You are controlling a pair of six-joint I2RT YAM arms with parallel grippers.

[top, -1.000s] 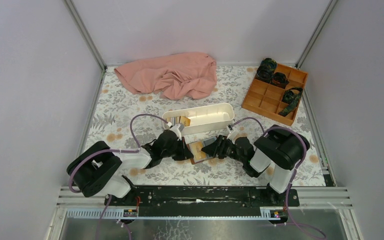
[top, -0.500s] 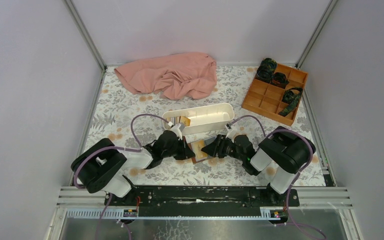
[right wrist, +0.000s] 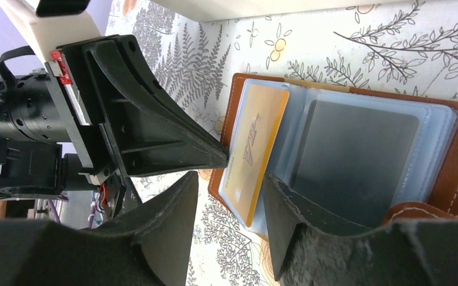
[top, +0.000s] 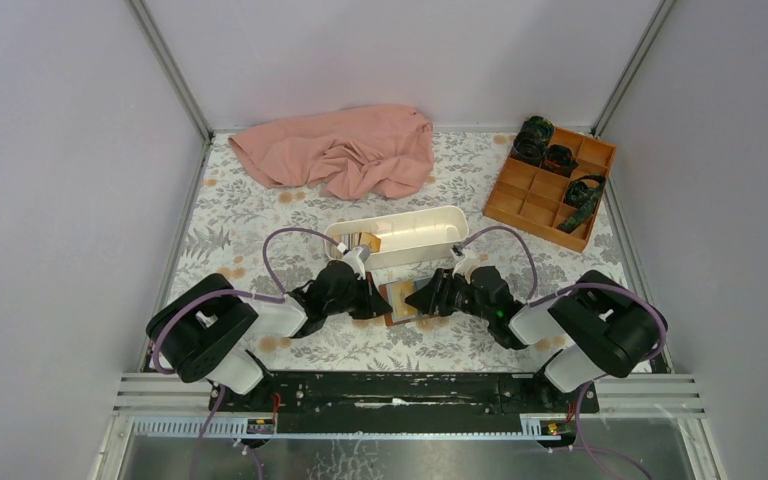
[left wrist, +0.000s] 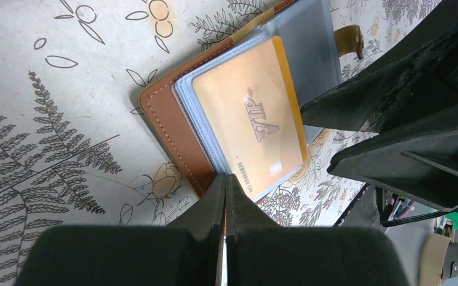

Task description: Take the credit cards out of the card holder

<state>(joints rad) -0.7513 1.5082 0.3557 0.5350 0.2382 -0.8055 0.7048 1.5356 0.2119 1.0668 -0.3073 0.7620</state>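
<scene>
The right gripper point(right wrist: 229, 182), spread, straddles the near end of the yellow credit card point(right wrist: 253, 137), whose long axis runs toward 12 o'clock from it. The open card holder point(right wrist: 453, 173) lies flat mid-desk point(top: 260, 215). In the top view the left gripper point(left wrist: 225, 182), pressed together, touches its 9 o'clock edge.

This is a robotics lab test cell. Plain lilac-grey panel walls point(top: 60, 180) framed by aluminium posts point(top: 168, 68) enclose a floral-covered table point(top: 222, 215). The left arm point(top: 260, 318) and right arm point(top: 550, 318), trailing purple cables, are bolted to a black rail point(top: 400, 388).
</scene>
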